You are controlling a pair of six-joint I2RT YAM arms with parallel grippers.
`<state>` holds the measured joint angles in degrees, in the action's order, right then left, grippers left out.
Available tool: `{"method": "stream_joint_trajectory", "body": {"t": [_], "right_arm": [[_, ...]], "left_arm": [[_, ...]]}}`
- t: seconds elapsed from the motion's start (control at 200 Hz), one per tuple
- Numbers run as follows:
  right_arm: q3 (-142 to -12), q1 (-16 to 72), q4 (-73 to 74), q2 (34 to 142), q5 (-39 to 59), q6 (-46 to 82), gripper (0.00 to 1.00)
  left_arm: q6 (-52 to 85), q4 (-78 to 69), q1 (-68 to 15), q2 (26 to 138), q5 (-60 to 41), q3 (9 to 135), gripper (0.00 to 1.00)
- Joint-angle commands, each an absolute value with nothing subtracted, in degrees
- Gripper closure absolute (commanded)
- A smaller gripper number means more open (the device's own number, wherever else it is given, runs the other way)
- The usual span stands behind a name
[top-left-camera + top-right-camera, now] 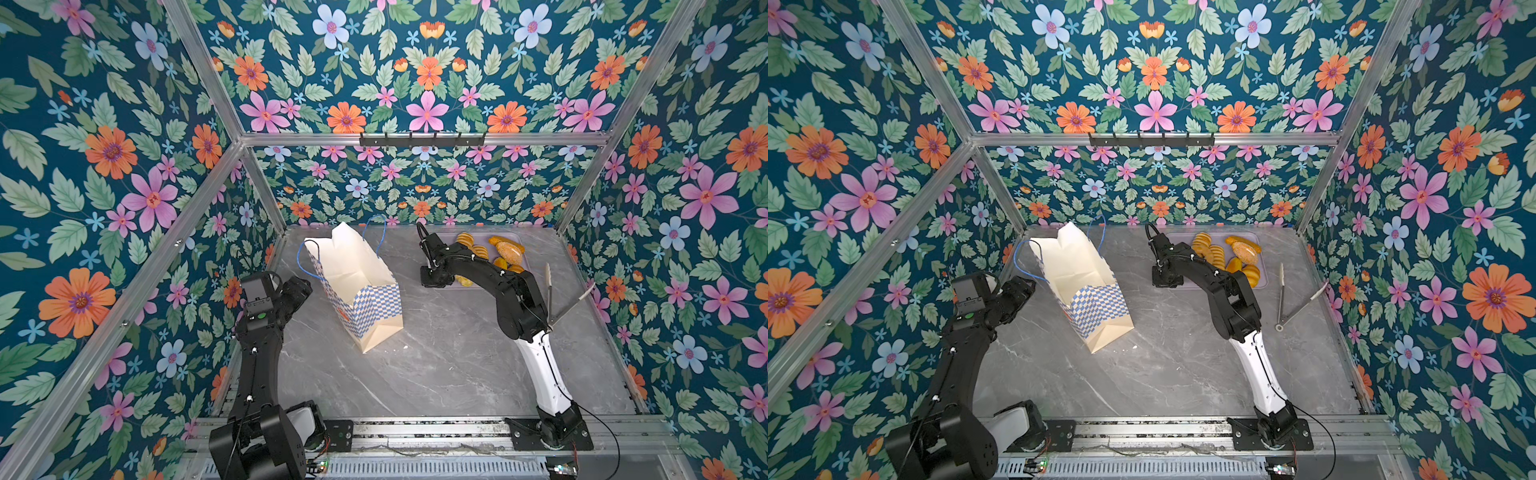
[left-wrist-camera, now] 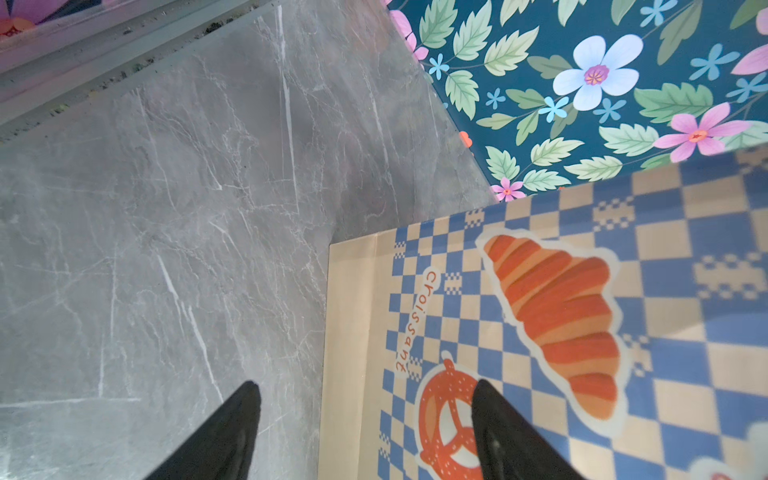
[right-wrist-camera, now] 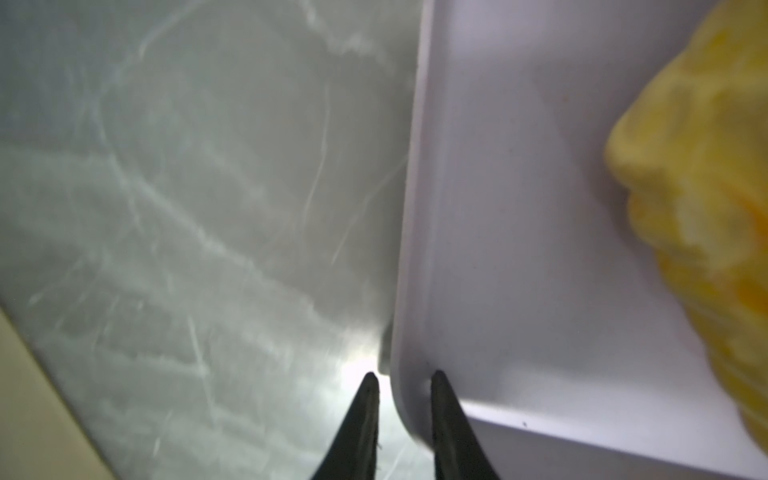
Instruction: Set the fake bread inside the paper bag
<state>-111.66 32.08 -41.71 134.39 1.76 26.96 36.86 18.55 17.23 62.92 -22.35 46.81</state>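
Observation:
The paper bag (image 1: 353,274) (image 1: 1075,270) stands open and leaning at the table's middle left, with its chequered band and croissant print filling the left wrist view (image 2: 582,311). Several pieces of golden fake bread (image 1: 505,249) (image 1: 1244,251) lie on a lilac tray (image 1: 524,243) (image 1: 1187,283) at the back right. My right gripper (image 1: 432,279) (image 1: 1165,279) (image 3: 401,376) is shut on the tray's (image 3: 519,208) near-left corner rim, one finger inside and one outside. A blurred yellow bread (image 3: 698,208) lies further in. My left gripper (image 1: 305,286) (image 1: 1027,286) (image 2: 365,384) is open beside the bag, holding nothing.
Metal tongs (image 1: 550,299) (image 1: 1283,299) lie spread on the grey marble table (image 1: 436,365) to the right of the tray. Floral walls close in the left, back and right. One of the bag's blue cord handles (image 1: 307,262) sticks out toward the left arm.

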Motion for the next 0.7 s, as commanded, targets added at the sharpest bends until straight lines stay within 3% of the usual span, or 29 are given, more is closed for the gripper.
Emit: {"method": "stream_joint_trajectory", "body": {"t": [0.0, 0.32, 0.695], "right_arm": [[-107.19, 33.03, -39.61, 131.61, 5.33, 31.41, 0.76], [-98.33, 39.83, -34.79, 125.87, 6.56, 37.95, 0.74], [-101.34, 44.69, -33.43, 124.96, 9.93, 43.11, 0.68]], "left_arm": [[35.08, 20.24, 17.86, 62.75, -22.06, 48.27, 0.18], [32.52, 24.32, 22.52, 61.66, -24.85, 54.34, 0.14], [29.40, 27.68, 26.73, 61.64, -29.98, 57.12, 0.09]]}}
